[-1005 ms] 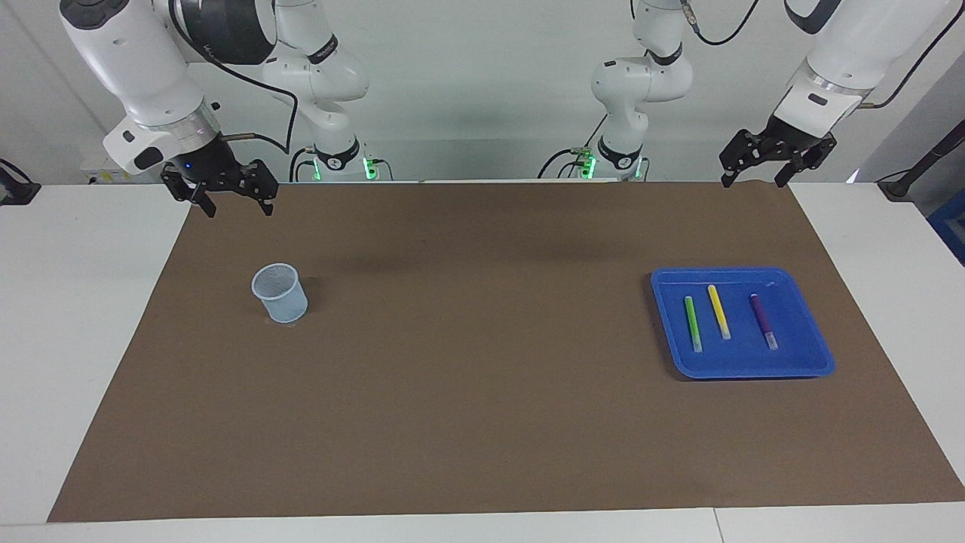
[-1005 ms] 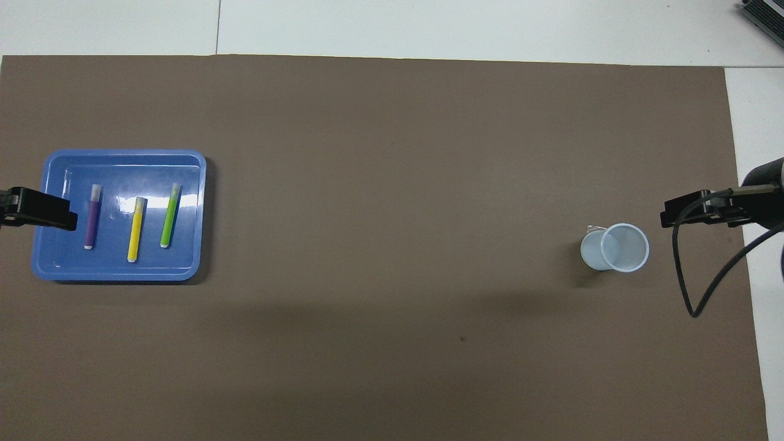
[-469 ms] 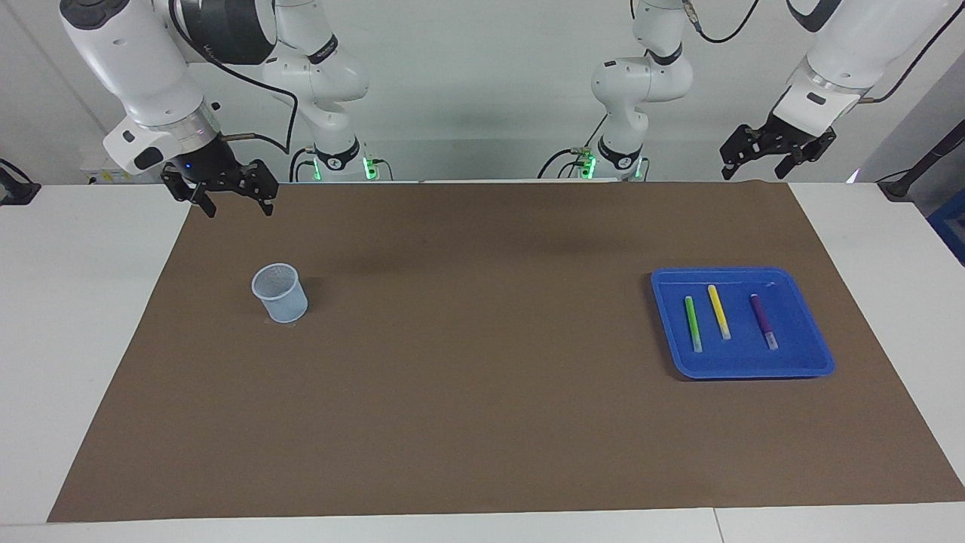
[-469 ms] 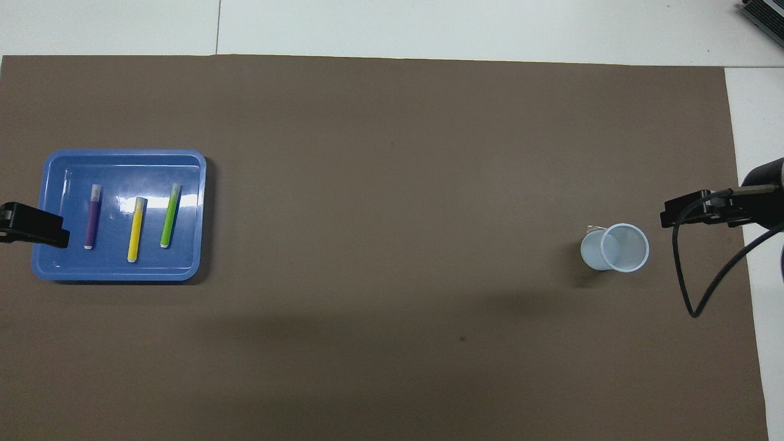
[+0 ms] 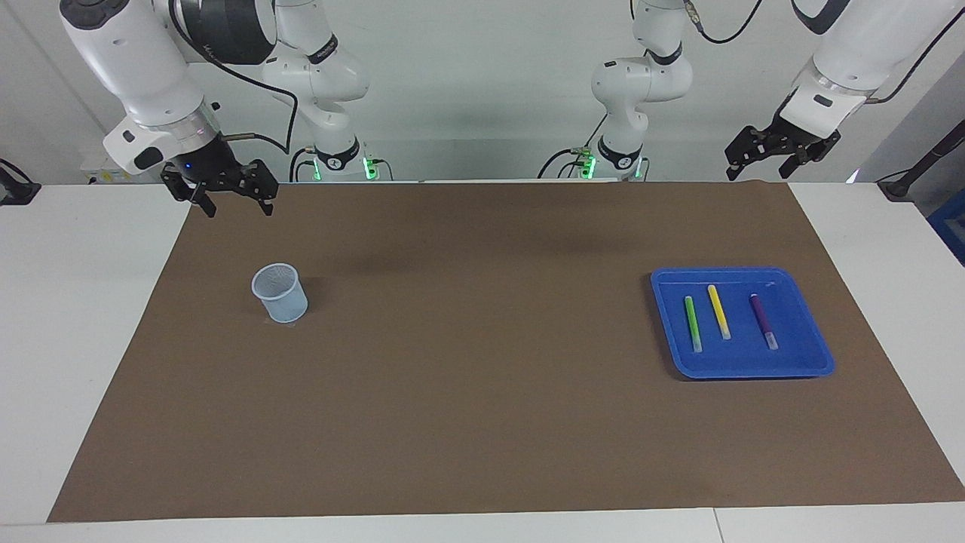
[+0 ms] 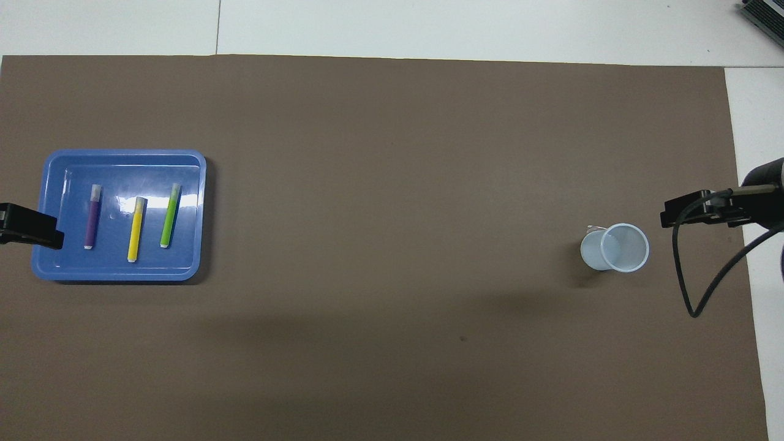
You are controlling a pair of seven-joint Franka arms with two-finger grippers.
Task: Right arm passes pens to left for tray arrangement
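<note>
A small pale blue mesh cup stands upright on a large brown mat, toward the right arm's end. The mat covers most of a white table, whose bare surface shows past the mat's edges.

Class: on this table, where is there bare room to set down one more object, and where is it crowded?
Free: the wide brown mat between the mesh cup and the blue tray, and its whole strip farthest from the robots. Crowded: the tray's floor, where the green pen, yellow pen and purple pen lie side by side.
</note>
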